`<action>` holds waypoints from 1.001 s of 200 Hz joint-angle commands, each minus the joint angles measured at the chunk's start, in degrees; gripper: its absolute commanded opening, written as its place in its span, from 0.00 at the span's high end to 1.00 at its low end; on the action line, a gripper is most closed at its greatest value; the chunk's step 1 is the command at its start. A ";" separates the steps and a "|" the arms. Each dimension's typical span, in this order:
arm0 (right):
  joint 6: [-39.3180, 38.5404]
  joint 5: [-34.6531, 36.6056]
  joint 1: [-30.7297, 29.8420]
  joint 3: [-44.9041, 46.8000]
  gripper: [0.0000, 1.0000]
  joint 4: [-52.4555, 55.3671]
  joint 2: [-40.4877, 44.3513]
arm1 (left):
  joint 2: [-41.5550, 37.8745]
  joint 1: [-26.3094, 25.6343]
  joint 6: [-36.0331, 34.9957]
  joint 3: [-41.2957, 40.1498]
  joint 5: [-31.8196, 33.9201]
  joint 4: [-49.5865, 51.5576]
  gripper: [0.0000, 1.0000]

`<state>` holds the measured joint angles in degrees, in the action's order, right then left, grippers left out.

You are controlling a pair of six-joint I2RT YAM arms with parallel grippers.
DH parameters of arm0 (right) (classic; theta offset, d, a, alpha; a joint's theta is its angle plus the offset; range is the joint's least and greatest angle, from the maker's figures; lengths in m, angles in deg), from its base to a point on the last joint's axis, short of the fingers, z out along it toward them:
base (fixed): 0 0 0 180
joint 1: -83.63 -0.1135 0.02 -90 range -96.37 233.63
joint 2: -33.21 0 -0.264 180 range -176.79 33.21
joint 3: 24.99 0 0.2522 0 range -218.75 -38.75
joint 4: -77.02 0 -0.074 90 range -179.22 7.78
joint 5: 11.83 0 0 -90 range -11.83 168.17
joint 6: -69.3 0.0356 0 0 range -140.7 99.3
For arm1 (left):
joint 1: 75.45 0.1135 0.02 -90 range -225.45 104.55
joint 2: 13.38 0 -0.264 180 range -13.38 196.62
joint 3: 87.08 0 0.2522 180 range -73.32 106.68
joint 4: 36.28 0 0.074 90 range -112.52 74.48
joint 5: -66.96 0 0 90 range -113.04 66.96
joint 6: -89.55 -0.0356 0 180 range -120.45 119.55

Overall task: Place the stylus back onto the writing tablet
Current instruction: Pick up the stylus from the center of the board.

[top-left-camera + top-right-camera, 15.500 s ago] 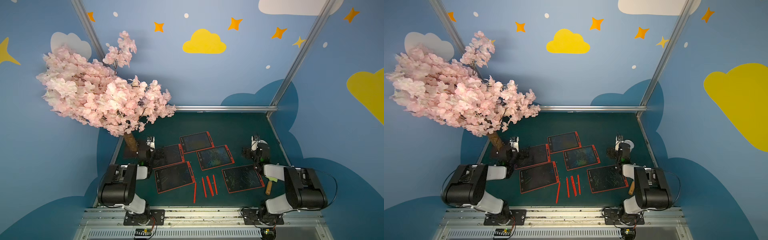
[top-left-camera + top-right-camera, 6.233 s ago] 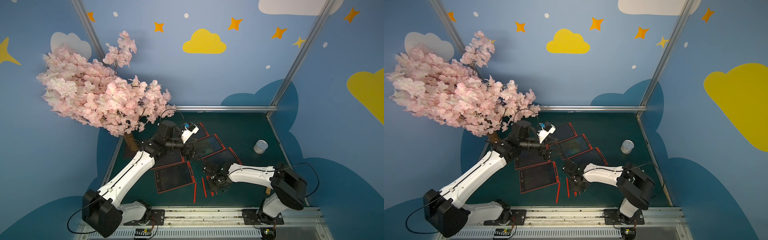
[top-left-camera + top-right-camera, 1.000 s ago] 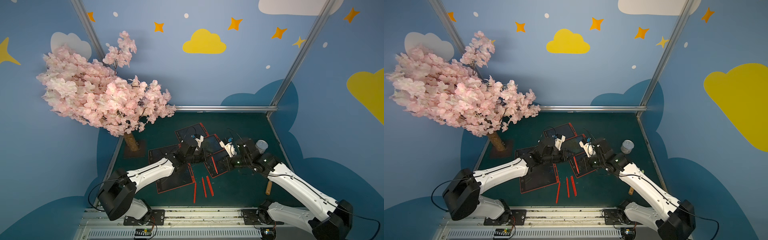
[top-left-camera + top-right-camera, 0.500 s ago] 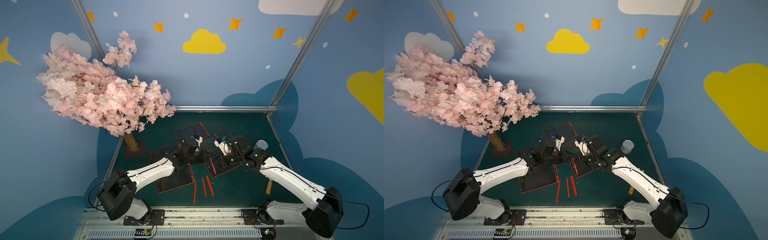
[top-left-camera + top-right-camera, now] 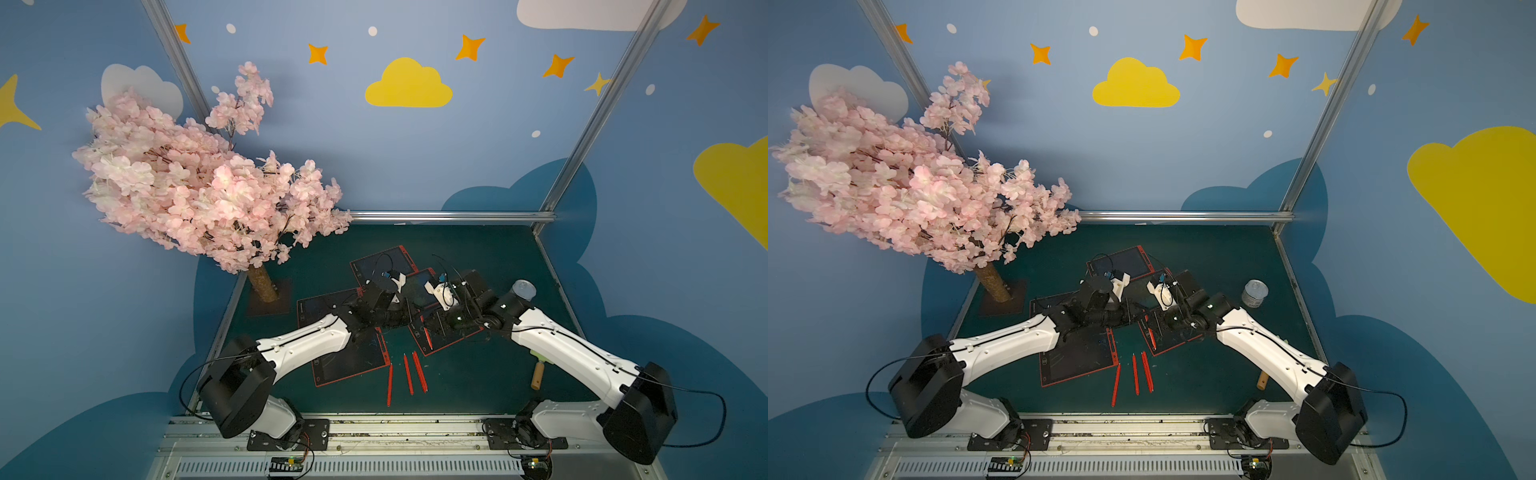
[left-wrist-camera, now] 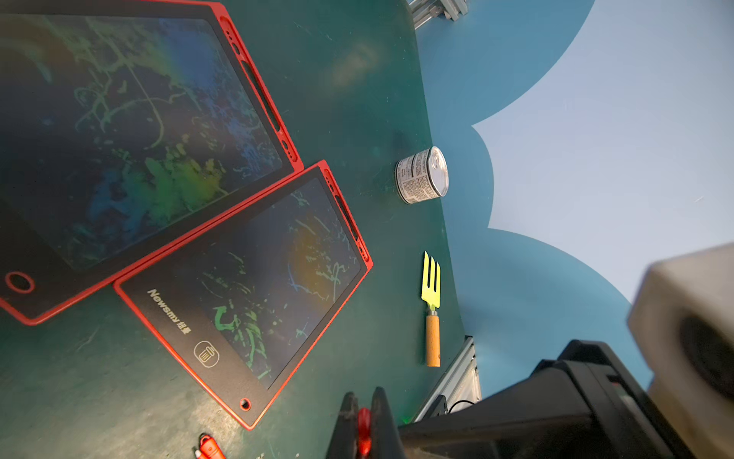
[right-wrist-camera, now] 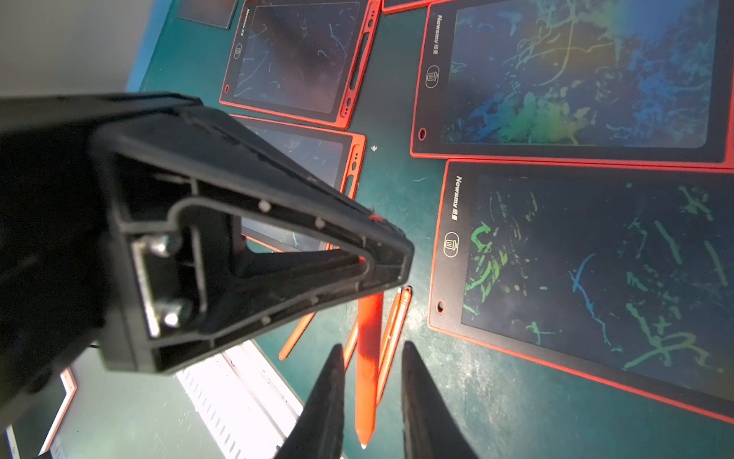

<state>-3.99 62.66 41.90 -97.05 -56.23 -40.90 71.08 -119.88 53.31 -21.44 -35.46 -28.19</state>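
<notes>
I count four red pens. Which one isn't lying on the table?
The stylus pinched in the left gripper, reaching between the right gripper's open fingers. The other three styluses lie loose on the green table.

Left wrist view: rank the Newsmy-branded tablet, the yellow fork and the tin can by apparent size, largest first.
1. Newsmy-branded tablet, clearly largest.
2-3. yellow fork and tin can: too close to rank. The fork looks longer but thin, the can shorter but bulkier.

I see the orange, white-tipped stylus (image 7: 366, 349) lifted and tilted near the flat, red-framed tablet (image 7: 595, 278), its dark screen scribbled green.
</notes>
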 commanded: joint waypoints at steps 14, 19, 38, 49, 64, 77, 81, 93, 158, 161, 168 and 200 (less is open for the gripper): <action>0.69 -0.14 -0.34 -1.64 0.75 -0.64 -1.38 | 0.52 -0.22 -1.06 1.73 -0.58 -0.74 0.97; 0.78 -0.14 -0.35 -1.67 0.75 -0.73 -1.57 | 0.68 -0.18 -1.12 1.74 -0.57 -0.65 0.97; 0.78 -0.14 -0.36 -1.85 0.75 -0.91 -1.98 | 0.57 -0.22 -1.10 1.74 -0.58 -0.66 0.97; 0.78 -0.22 -0.36 -1.99 0.75 -0.98 -2.29 | 0.57 -0.22 -1.11 1.66 -0.56 -0.73 0.97; 0.71 -0.23 -0.34 -2.11 0.77 -0.91 -2.66 | 0.74 -0.17 -0.89 1.39 -0.51 -1.00 0.97; 0.78 -0.22 -0.32 -2.42 0.78 -0.64 -3.09 | 0.87 -0.12 -0.76 1.46 -0.56 -1.18 0.97; 0.66 -0.22 -0.35 -2.57 0.78 -0.45 -3.18 | 0.96 -0.05 -0.70 1.47 -0.58 -1.25 0.97; 0.21 -0.40 -0.36 -3.23 0.80 0.33 -3.79 | 1.05 -0.06 -0.72 1.71 -2.07 -1.36 0.97; -0.91 -0.13 -0.01 -6.20 0.94 3.74 -6.88 | 1.05 1.33 -0.54 2.00 -3.68 -0.49 0.97; -0.97 -0.20 0.03 -5.99 0.94 3.48 -6.91 | 1.02 1.43 -0.65 2.02 -3.87 -0.39 0.97; -1.07 -0.38 0.15 -5.80 0.94 3.07 -6.90 | 0.83 1.83 -0.80 2.05 -4.24 -0.16 0.97; -0.81 -1.26 0.41 -4.86 0.94 2.14 -6.75 | -0.31 2.93 -0.57 1.48 -5.00 -0.12 0.97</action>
<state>-4.16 62.23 41.96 -101.84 -54.68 -47.47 72.15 -117.93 53.35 -21.38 -39.16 -28.26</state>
